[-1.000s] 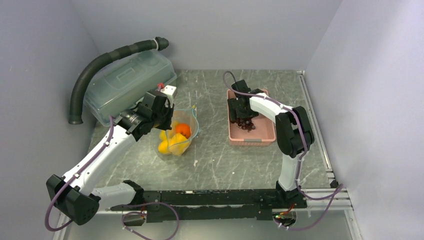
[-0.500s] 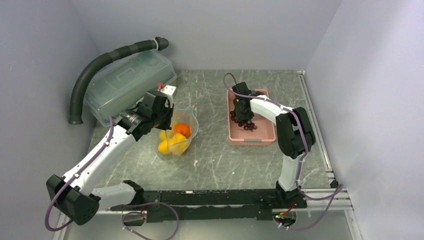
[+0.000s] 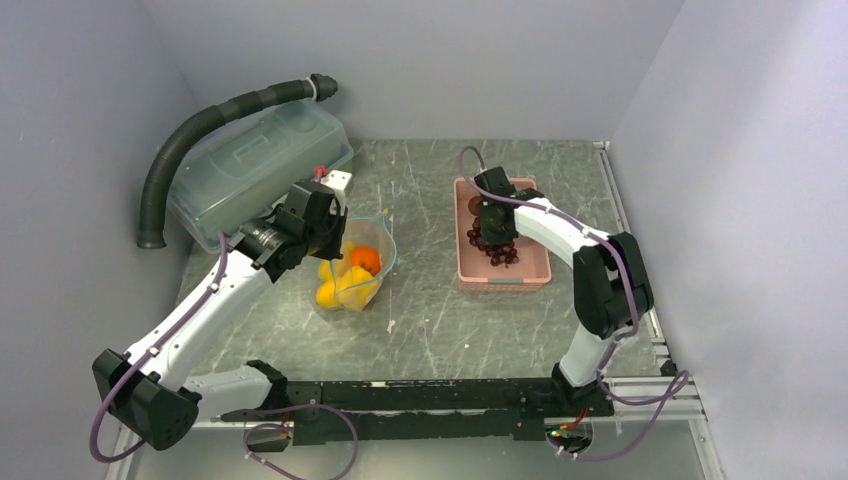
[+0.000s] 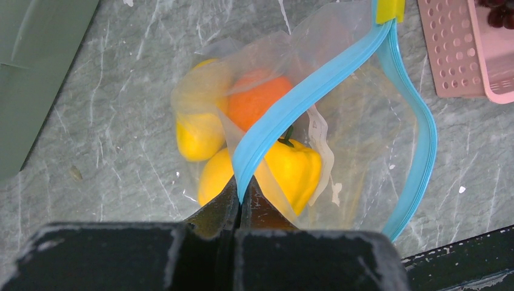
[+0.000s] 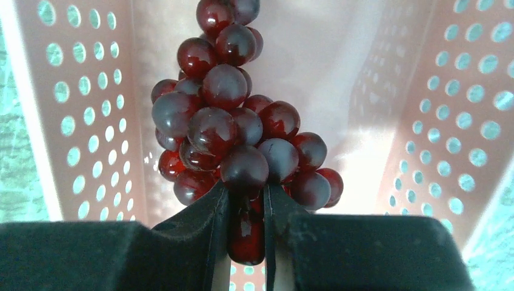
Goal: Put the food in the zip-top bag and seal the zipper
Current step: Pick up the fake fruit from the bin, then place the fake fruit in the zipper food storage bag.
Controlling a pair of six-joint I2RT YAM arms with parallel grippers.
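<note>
Left gripper [image 4: 240, 203]: fingers pressed together, pinching the thin teal-blue zipper strip [image 4: 303, 100] of the clear floppy zip-top bag [image 4: 363, 133], lower centre of the left wrist view. The bag mouth gapes. One side of the strip runs diagonally up to a small yellow slider tab [image 4: 390, 9] at the top edge, and the other side bows out along the right. Inside the bag, centre-left: a round orange fruit [image 4: 257, 100] with yellow-orange oval fruits [image 4: 294, 170] packed against it. The bag lies on the grey-green marbled tabletop [image 3: 430, 310], centre-left of the top view, near the translucent grey-green lidded box [image 3: 250, 165] at upper left.

Right gripper [image 5: 245, 200]: fingers almost together, clamped on one grape of the dark purple-red grape bunch [image 5: 230, 133]. The bunch hangs within the pink perforated plastic basket [image 5: 91, 121], centre-right of the top view, well apart from the bag. Can't tell whether the bunch touches the basket floor.
</note>
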